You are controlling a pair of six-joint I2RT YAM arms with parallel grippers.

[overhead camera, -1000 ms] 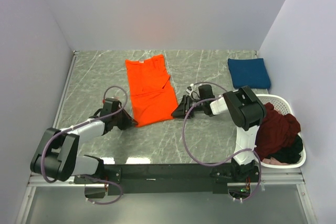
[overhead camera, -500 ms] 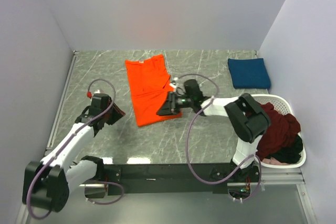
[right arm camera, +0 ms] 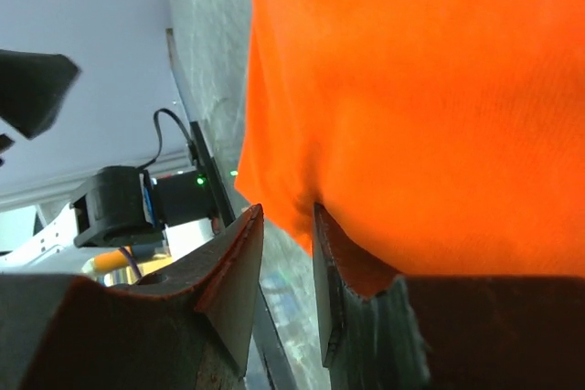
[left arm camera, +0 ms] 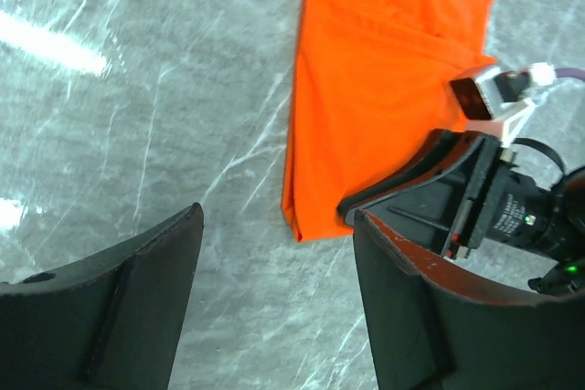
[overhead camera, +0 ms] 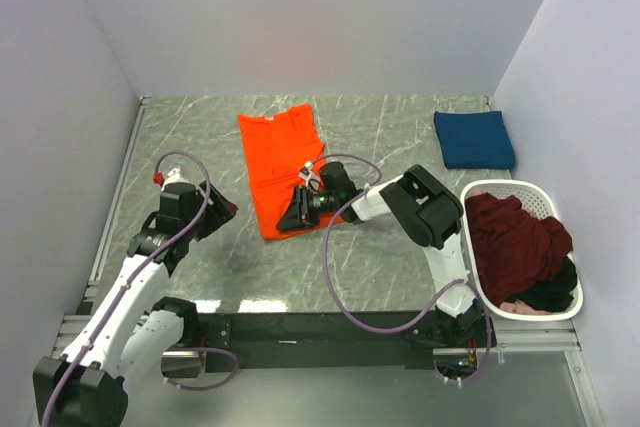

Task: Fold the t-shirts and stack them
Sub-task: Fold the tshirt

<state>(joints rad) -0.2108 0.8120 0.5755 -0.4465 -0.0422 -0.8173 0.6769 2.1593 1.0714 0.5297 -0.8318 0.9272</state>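
Smoothing shirt (overhead camera: 284, 157) at near hem, mid-worktop, with right gripper (overhead camera: 291, 218); holding left gripper (overhead camera: 218, 209) apart, left of shirt.

One orange t-shirt (overhead camera: 285, 162), one navy t-shirt (overhead camera: 474, 139), one maroon t-shirt (overhead camera: 515, 237), one black t-shirt (overhead camera: 552, 294) and one white basket (overhead camera: 520, 315).

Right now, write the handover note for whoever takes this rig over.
The left gripper has its jaws open and empty, off the cloth, left of the orange t-shirt.
The right gripper has its jaws part open, resting on the orange t-shirt's near edge.
Done: the navy t-shirt lies folded at the far right. The orange one is mid-table, partly folded into a long strip.
Left: finish the orange fold and stack it. Then fold the maroon t-shirt and the black t-shirt, both bunched in the white basket.
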